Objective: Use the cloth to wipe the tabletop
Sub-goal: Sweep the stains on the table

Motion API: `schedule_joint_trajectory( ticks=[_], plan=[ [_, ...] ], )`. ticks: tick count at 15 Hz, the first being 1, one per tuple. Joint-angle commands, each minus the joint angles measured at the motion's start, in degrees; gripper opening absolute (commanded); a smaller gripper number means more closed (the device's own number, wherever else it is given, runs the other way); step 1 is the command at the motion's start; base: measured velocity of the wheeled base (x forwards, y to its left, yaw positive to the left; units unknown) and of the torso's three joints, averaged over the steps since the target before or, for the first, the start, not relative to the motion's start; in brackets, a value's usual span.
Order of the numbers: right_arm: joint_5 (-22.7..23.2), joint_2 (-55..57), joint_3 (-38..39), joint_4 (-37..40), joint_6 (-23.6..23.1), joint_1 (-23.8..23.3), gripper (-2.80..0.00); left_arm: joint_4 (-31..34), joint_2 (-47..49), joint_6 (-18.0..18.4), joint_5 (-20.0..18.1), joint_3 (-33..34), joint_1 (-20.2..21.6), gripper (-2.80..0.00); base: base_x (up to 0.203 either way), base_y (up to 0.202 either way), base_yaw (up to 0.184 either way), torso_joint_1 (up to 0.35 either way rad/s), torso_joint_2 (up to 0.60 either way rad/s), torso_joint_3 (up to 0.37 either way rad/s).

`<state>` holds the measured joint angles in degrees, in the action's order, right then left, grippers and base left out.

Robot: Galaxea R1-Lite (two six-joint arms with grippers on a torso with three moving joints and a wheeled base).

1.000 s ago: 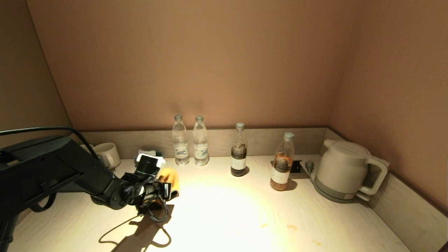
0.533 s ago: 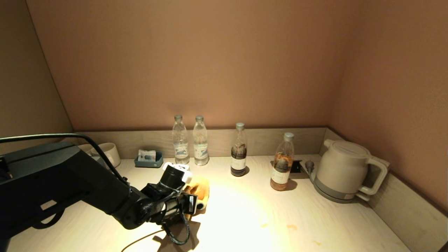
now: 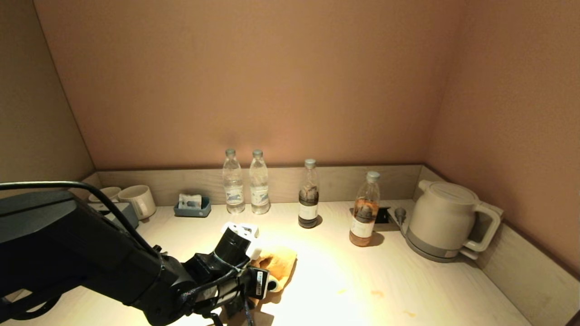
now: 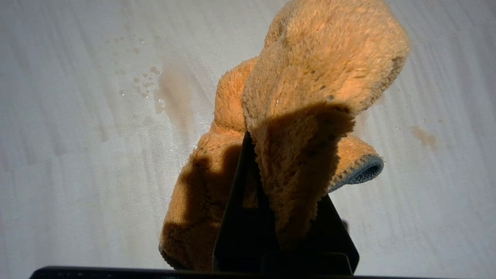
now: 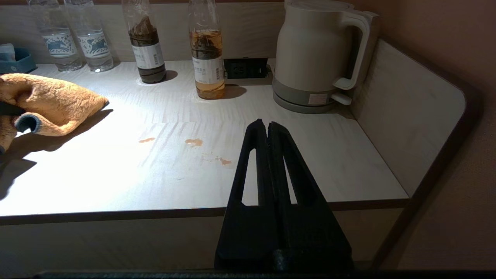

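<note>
Cloth [image 3: 275, 265] lies bunched on the tabletop [image 3: 408, 280], pinched by the left gripper [image 3: 265, 283], front of centre.
Orange stains [image 5: 193, 142] dot the pale wood to its right; bottles [image 3: 309, 194], a kettle [image 3: 446, 222] and mugs [image 3: 138, 199] line the grey rim under brownish-pink walls. Off the front edge, the right gripper [image 5: 267, 128] hangs with fingers pressed together.

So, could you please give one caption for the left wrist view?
Left claw shut on the orange cloth, holding it over the pale tabletop beside a wet stain.
</note>
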<state>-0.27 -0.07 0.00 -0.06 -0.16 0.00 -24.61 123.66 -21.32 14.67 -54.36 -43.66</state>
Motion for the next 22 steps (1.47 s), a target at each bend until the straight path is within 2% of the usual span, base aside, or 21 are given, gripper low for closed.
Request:
schedule_joint_trajectory(
  ticks=[1,4,6,9,12,15,19,22],
  plan=[
    [0.0,0.1,0.0,0.0,0.0,0.0,-2.8,-0.1,-3.5,-0.5,0.1,1.0,-1.7,-2.8,0.0,0.0,0.0,0.0,0.0,0.0],
    [0.0,0.1,0.0,0.0,0.0,0.0,-2.8,0.3,-6.9,-0.5,0.4,1.1,-2.0,-2.8,0.0,0.0,0.0,0.0,0.0,0.0],
    [0.0,0.1,0.0,0.0,0.0,0.0,-2.8,0.4,-9.0,1.2,2.3,0.2,1.4,-2.8,0.0,0.0,0.0,0.0,0.0,0.0],
    [0.0,0.1,0.0,0.0,0.0,0.0,-2.8,0.5,-9.4,2.9,3.1,-1.9,6.0,-2.8,0.0,0.0,0.0,0.0,0.0,0.0],
    [0.0,0.1,0.0,0.0,0.0,0.0,-2.8,0.6,-9.4,3.0,3.4,-2.1,6.3,-2.8,0.0,0.0,0.0,0.0,0.0,0.0],
    [0.0,0.1,0.0,0.0,0.0,0.0,-2.8,0.9,-5.9,3.0,10.5,-4.1,13.5,-2.8,0.0,0.0,0.0,0.0,0.0,0.0],
    [0.0,0.1,0.0,0.0,0.0,0.0,-2.8,1.1,1.5,3.5,10.8,-8.3,22.0,-2.8,0.0,0.0,0.0,0.0,0.0,0.0],
    [0.0,0.1,0.0,0.0,0.0,0.0,-2.8,1.4,5.5,5.5,9.3,-14.1,25.0,-2.8,0.0,0.0,0.0,0.0,0.0,0.0]
  ],
)
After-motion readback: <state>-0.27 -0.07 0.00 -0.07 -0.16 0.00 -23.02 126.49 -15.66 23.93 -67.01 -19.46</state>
